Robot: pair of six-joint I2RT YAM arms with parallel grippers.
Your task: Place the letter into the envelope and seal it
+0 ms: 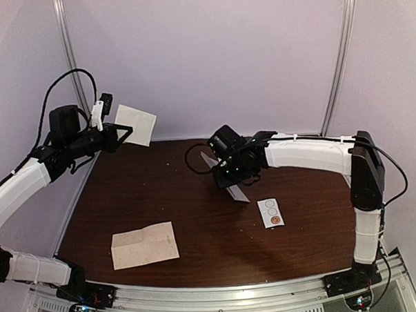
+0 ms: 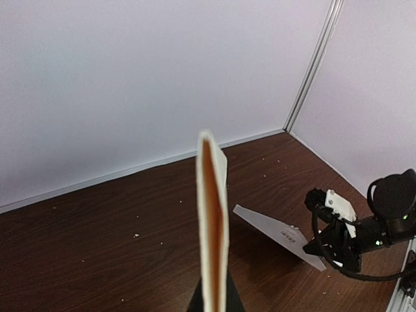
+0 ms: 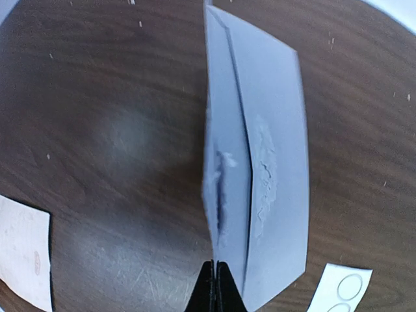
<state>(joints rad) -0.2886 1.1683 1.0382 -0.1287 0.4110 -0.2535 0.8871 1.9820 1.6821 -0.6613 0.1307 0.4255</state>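
My left gripper point(image 1: 124, 134) is raised above the table's far left corner and is shut on a folded white letter point(image 1: 136, 124). The left wrist view shows that letter edge-on point(image 2: 212, 221), upright between the jaws of my left gripper point(image 2: 214, 300). My right gripper point(image 1: 227, 174) is at mid-table, shut on the edge of the pale grey envelope point(image 1: 231, 187). The envelope stands tilted with its lower edge on the wood. In the right wrist view the envelope point(image 3: 273, 162) rises from the closed jaws of my right gripper point(image 3: 216, 276), its flap folded out. The envelope also shows in the left wrist view point(image 2: 276, 233).
A tan folded paper point(image 1: 144, 245) lies flat near the front left; it also shows in the right wrist view point(image 3: 23, 250). A small white sticker strip with circles point(image 1: 270, 213) lies right of the envelope. White walls and metal posts bound the brown table point(image 1: 197, 218).
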